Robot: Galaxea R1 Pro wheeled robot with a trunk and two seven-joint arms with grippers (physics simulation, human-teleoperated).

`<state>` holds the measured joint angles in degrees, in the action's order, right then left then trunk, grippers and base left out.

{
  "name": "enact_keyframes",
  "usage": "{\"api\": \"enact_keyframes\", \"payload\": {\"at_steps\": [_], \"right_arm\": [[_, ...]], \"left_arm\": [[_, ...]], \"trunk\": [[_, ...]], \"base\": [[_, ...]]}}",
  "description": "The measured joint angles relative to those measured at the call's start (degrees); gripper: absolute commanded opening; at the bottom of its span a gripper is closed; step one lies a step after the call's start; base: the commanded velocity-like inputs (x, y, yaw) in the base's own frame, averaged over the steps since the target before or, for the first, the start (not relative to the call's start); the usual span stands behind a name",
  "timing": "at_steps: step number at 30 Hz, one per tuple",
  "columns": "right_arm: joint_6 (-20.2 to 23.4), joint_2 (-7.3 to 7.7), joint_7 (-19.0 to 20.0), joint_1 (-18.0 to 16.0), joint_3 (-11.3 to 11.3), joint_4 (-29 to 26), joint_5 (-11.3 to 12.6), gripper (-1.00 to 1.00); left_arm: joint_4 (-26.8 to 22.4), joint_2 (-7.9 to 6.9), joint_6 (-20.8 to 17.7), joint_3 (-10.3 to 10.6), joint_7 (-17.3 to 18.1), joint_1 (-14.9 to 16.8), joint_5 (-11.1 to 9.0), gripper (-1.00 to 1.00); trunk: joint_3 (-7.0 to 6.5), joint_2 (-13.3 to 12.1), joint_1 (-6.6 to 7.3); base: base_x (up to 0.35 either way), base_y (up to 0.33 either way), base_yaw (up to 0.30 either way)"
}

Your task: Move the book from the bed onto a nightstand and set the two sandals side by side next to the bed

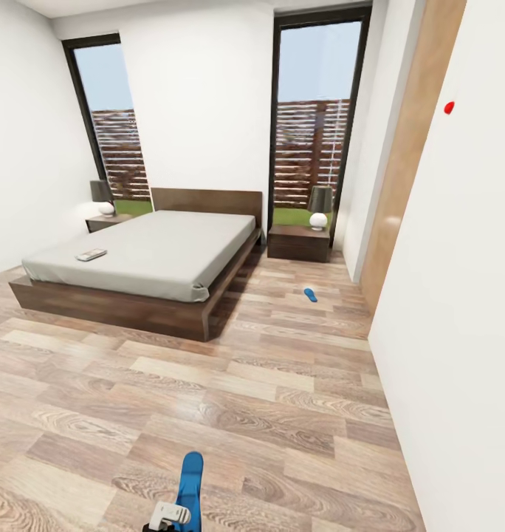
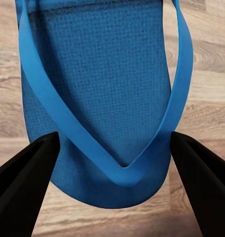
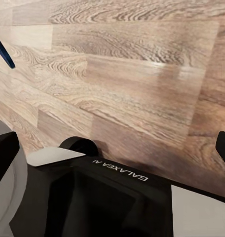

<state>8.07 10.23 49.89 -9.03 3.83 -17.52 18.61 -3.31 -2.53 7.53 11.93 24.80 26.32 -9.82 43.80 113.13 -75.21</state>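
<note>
White lettering reading "GALAXEA AI", upside down, sits on the robot's black and white base (image 3: 117, 197) in the right wrist view, above a floor (image 1: 282, 399) of wood-grain planks in mixed tan and brown. The book (image 1: 91, 255) is too small here for any cover text to be read; it lies flat on the bed (image 1: 156, 255), near the mattress's near-left corner.

The bed is low, with a smooth pale grey mattress on a dark wood frame and a plain slab headboard. A boxy dark nightstand (image 1: 299, 242) stands just right of it, carrying a lamp (image 1: 320, 207) with a round white base and grey shade; a second nightstand (image 1: 105, 222) with a like lamp (image 1: 103, 197) stands at the far left. Behind them, tall dark-framed windows (image 1: 315, 111) show a slatted fence.

One sandal (image 1: 310, 294) lies on the floor right of the bed, apart from it, near the right nightstand. The other sandal (image 2: 100, 98), bright blue with a finely dimpled sole and a thin V-shaped thong strap, hangs in the left gripper (image 2: 112, 182) near the robot: its black fingers (image 2: 23, 177) press against the toe end from both sides. Of the right gripper (image 3: 112, 148), only dark finger edges show, so I cannot tell whether it is spread or closed.
</note>
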Motion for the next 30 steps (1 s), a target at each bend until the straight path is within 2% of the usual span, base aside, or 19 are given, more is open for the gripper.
{"api": "enact_keyframes", "payload": {"at_steps": [8,17,30], "right_arm": [[-0.1,0.05,0.0,0.0,0.0,0.0,0.0,1.00],[-0.1,0.07,0.0,0.0,0.0,0.0,0.0,1.00],[-0.1,0.06,0.0,0.0,0.1,0.0,0.0,1.00]], "left_arm": [[0.0,0.00,0.0,0.0,0.0,0.0,-0.1,-1.00],[0.0,0.00,0.0,-0.1,0.0,0.0,-0.1,-1.00],[0.0,-0.08,0.0,-0.1,0.0,0.0,-0.2,-1.00]], "trunk": [[0.66,0.0,0.00],[0.74,0.0,0.00],[0.74,0.0,0.03]], "base": [[0.000,0.000,-0.034],[0.015,0.000,-0.004],[0.280,0.000,0.000]]}}
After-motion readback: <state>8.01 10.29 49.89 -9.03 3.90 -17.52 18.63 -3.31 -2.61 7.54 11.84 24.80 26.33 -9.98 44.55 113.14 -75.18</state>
